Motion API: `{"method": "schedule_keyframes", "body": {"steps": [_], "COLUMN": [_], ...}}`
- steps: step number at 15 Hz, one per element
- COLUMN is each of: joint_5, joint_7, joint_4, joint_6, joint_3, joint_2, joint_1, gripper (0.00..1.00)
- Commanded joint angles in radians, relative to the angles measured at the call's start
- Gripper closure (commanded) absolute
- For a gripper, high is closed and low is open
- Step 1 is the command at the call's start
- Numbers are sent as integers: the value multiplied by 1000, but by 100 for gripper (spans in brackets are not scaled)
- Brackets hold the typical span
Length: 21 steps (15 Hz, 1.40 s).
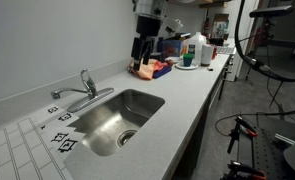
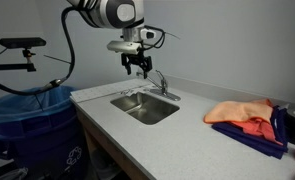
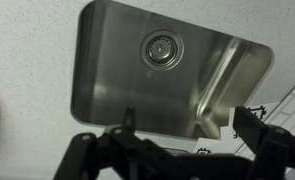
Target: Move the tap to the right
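Wrist view looks straight down into the rectangular stainless-steel sink [image 3: 107, 70]; its round metal drain [image 3: 159, 47] lies ahead of the black pincer [image 3: 172, 150], whose dark fingers [image 3: 82, 155] stand wide apart at the lower edge of the view with nothing between them. A bright patch near the basin's edge, close by one finger, is too unclear to name.

Both exterior views show the pincer [image 2: 137, 72] [image 1: 141, 58] hanging in the air above the sink [image 2: 145, 108] [image 1: 117, 120], jaws spread, touching nothing. The small shiny chrome tap [image 2: 159, 85] [image 1: 85, 90] sits lower than the pincer and off to one side of it, apart from the fingers; it stands on the pale grey counter [image 2: 187, 130] [image 1: 177, 100] at the back rim of the basin, its lever handle upright and its low spout turned aside over the counter.

Well away from the pincer along the counter lies a crumpled orange cloth [image 2: 242, 110] [image 1: 152, 68] on a dark blue cloth [image 2: 249, 135]; on the opposite side of the pincer, beyond the end of the counter and far below it, stands a blue bin with a plastic liner [image 2: 27, 115].
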Motion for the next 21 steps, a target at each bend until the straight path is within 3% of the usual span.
{"method": "schedule_keyframes", "body": {"steps": [1,13,21], "joint_5": [-1,24,70], "joint_7": [1,-3,-19], "joint_4": [2,35,80], "joint_6": [-2,11,148], "joint_3": [2,20,68], "joint_2": [0,49,178], "joint_1": [-1,11,31], "gripper": [0,0,0]}}
